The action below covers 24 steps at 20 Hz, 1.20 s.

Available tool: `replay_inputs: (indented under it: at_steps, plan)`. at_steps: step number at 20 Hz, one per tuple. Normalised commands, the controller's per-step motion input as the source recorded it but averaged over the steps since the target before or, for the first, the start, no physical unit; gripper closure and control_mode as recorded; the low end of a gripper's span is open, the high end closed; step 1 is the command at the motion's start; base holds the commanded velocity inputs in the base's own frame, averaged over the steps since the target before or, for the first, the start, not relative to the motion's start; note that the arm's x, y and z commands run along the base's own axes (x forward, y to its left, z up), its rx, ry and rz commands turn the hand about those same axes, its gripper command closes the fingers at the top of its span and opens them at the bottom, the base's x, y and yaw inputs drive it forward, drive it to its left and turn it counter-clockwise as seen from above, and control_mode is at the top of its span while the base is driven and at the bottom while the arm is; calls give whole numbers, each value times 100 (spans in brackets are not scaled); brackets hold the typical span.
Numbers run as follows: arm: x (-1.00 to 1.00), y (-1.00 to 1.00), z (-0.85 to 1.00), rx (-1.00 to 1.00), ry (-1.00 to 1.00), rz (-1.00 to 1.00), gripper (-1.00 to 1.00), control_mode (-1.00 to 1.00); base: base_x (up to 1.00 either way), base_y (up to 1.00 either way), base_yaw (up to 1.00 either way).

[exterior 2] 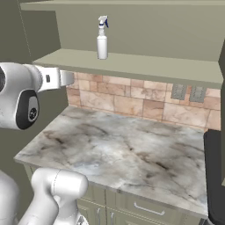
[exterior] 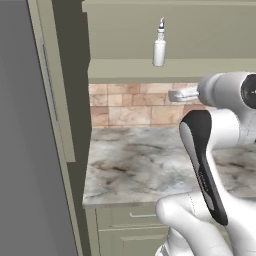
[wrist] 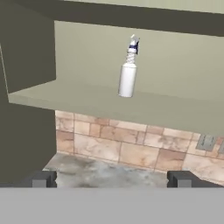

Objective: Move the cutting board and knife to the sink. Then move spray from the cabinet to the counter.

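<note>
1. White spray bottle with the blue-tipped nozzle stands upright on the sage-green cabinet shelf, upper middle of the hand view, a little in from the front lip. Doors look open; nothing in front of it.

2. What could go wrong: the bottle is slim and tall, so a finger clipping it on the way in could tip it over or shove it toward the back wall. My guess is the nozzle end is the risky bit, so a grab around the body seems safer.

3. Second risk: the shelf's front edge sits between the hand and the bottle's base. Coming in too low could bump the lip.

4. Gripper sits at the bottom of the hand view, fingers spread wide, nothing between them. The bottle is up and slightly right of the midline between the tips, and well apart from them.

5. In the right base view the wrist pokes in from the left edge, below shelf level, with the bottle up and to its right. Hard to judge depth from these angles, honestly.

6. Marble counter fills the lower middle of the base views, so that's the drop spot later on.
</note>
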Motion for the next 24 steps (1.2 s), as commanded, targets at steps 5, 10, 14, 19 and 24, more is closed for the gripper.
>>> replay_inputs:
  at_steps: [5, 10, 14, 19, 24]
  plan:
    - [16, 0, 41, 9, 2, -2, -100, -100, 0, 0, 0]
    - [18, 0, 43, 9, 0, 0, -100, -100, 0, 0, 0]
    - [17, -1, 27, 8, -1, 0, -100, -100, 0, 0, 0]
    - [20, -3, 6, 3, -8, 0, -100, -100, 0, 0, 0]
    - [26, -4, 0, 1, -3, -1, -100, -100, 0, 0, 0]
